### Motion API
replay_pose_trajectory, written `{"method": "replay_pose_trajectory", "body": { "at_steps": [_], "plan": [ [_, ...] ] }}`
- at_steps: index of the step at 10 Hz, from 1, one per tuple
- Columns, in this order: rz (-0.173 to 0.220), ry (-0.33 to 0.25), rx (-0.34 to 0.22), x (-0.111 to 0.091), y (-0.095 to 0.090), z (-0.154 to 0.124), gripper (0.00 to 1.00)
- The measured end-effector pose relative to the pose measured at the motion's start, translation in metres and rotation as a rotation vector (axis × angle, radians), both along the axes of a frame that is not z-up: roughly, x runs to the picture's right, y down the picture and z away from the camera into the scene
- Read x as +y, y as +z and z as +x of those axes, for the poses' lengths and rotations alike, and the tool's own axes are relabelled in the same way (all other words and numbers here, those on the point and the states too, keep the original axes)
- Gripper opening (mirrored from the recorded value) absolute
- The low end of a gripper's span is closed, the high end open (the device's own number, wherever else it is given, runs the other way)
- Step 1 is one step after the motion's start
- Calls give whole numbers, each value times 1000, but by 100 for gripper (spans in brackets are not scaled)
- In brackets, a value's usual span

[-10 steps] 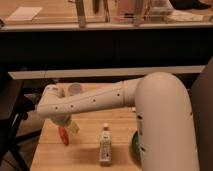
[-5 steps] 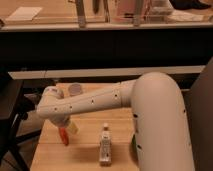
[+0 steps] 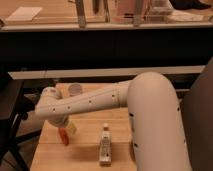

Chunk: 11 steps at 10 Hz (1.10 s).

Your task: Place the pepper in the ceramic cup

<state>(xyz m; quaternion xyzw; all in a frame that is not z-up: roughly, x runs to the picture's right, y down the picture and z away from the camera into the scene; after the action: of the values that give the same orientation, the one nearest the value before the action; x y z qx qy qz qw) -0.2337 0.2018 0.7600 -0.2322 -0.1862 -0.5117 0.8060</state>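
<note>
The pepper [image 3: 63, 136], small and orange-red, lies at the left of the wooden table [image 3: 85, 155]. My gripper [image 3: 66, 129] comes down from the white arm above it and is open. A yellowish finger pad [image 3: 73, 128] shows beside the pepper. The ceramic cup [image 3: 75, 89], small and pale with a round rim, sits at the table's far edge. It is behind the arm and well beyond the gripper.
A white bottle with a label [image 3: 105, 145] stands to the right of the pepper near the table's front. My thick arm [image 3: 150, 115] crosses the table's right side. A dark chair [image 3: 10, 110] is at the left, and a counter runs behind.
The bulky part of my arm has swung a little left and now covers the green bowl seen at the right before. Gripper and pepper have hardly moved.
</note>
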Motion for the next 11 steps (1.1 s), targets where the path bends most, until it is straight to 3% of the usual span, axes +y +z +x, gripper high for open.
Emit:
{"method": "replay_pose_trajectory", "body": {
  "at_steps": [11],
  "plan": [
    [-6,-62,-48,13,17,-16,80]
  ]
}}
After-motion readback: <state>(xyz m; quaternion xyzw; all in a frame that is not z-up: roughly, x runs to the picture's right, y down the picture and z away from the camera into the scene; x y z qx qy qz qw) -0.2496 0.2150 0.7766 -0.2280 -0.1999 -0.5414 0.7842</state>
